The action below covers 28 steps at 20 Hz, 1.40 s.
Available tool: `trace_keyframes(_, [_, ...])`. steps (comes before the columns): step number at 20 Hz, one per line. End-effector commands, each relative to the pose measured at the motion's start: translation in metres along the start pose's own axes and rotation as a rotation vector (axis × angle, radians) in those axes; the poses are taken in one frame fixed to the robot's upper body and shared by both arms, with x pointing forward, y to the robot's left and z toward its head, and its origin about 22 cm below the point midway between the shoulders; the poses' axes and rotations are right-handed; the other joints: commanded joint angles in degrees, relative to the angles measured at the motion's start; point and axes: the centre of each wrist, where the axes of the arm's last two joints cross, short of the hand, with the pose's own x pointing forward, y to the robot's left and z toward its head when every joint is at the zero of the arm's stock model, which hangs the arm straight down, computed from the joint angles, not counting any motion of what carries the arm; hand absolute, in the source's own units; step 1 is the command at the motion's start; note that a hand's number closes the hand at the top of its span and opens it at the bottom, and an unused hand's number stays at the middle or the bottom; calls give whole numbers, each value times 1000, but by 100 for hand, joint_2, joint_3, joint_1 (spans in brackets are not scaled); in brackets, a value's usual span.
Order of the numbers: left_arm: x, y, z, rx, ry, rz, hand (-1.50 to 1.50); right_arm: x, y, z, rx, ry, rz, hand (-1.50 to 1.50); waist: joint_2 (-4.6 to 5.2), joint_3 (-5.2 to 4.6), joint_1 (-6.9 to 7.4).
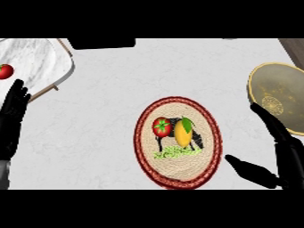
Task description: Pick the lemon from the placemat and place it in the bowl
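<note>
At the centre of the frame, the lemon [182, 131] lies on the round woven placemat [180, 167], just beside 1 tomato [161, 127] on its left. Right of the mat, the right hand [285, 144] is wide, with fingers straight and the thumb spread toward the mat. It holds nothing and is apart from the fruit. At the left edge, the left hand [6, 116] rests with straight fingers. The bowl [292, 84] stands at the upper right, near the mat. I judge the lemon to be light, stiff and rather smooth, so it may roll. It seems best to take it across its narrow middle, approaching from the right side, so that the tomato is not pushed.
</note>
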Motion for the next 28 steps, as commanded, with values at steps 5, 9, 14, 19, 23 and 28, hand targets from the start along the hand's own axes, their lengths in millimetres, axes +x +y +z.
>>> trace_keyframes(5, [1,-1,-2,-55,-19,26,0,46,1,58,-105,116,67,-150,67,23,325])
trace_keyframes(9, [13,-6,-15,-67,-26,20,0,89,-14,19,-89,112,135,-150,86,20,400])
trace_keyframes(14, [16,-21,-21,-78,-27,24,0,108,-38,-9,60,159,207,-150,89,20,426])
trace_keyframes(19, [22,-12,-26,-75,-34,19,0,104,-27,-46,274,258,342,-150,99,20,488])
trace_keyframes(23, [9,-17,-26,-76,-18,33,0,109,-16,-71,399,301,357,-150,100,20,438])
trace_keyframes(28, [22,-16,-23,-88,-26,29,0,121,16,-93,538,335,384,-150,89,23,483])
